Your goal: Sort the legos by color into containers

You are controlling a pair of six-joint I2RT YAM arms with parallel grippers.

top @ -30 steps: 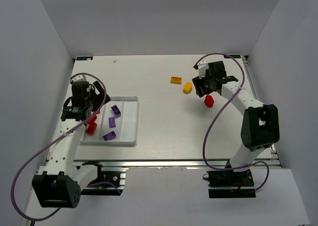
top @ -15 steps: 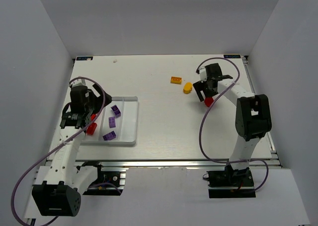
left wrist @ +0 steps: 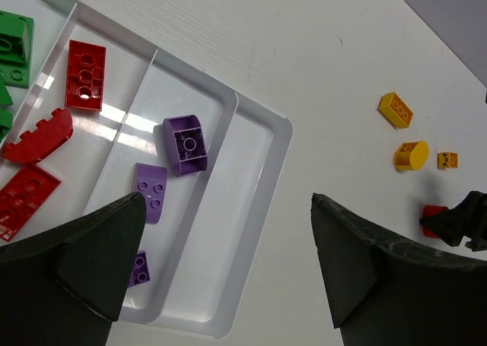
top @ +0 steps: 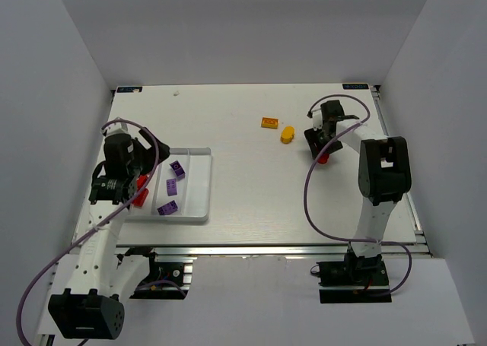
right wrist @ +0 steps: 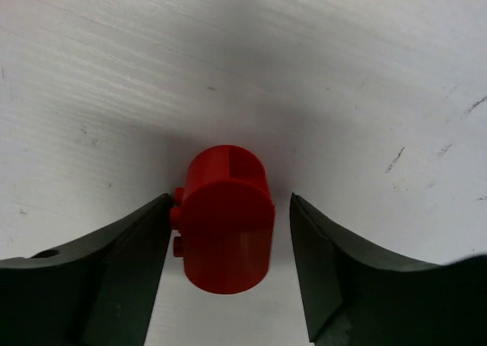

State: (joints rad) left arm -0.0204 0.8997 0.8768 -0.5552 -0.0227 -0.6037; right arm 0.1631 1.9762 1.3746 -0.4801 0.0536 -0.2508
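A red rounded lego point(right wrist: 227, 220) lies on the table between the fingers of my right gripper point(right wrist: 230, 199). The jaws are open: the left finger point(right wrist: 129, 270) is at the brick's studs, and a gap shows before the right finger point(right wrist: 335, 270). In the top view this gripper point(top: 323, 150) is low over the red lego point(top: 323, 159). My left gripper point(left wrist: 228, 201) hangs open and empty above the left part of the white tray point(left wrist: 259, 186). The tray's compartments hold green point(left wrist: 14, 48), red point(left wrist: 85, 74) and purple legos point(left wrist: 186, 144).
An orange brick point(top: 269, 122) and a yellow rounded brick point(top: 287, 134) lie on the table left of the right gripper. A small yellow piece point(left wrist: 447, 160) sits near them. The tray point(top: 207, 186) stands at the left, under the left arm.
The right arm has stretched out and dropped over the red lego, its jaws widening and then narrowing around it. The left gripper drifted slightly toward the near edge, still open.
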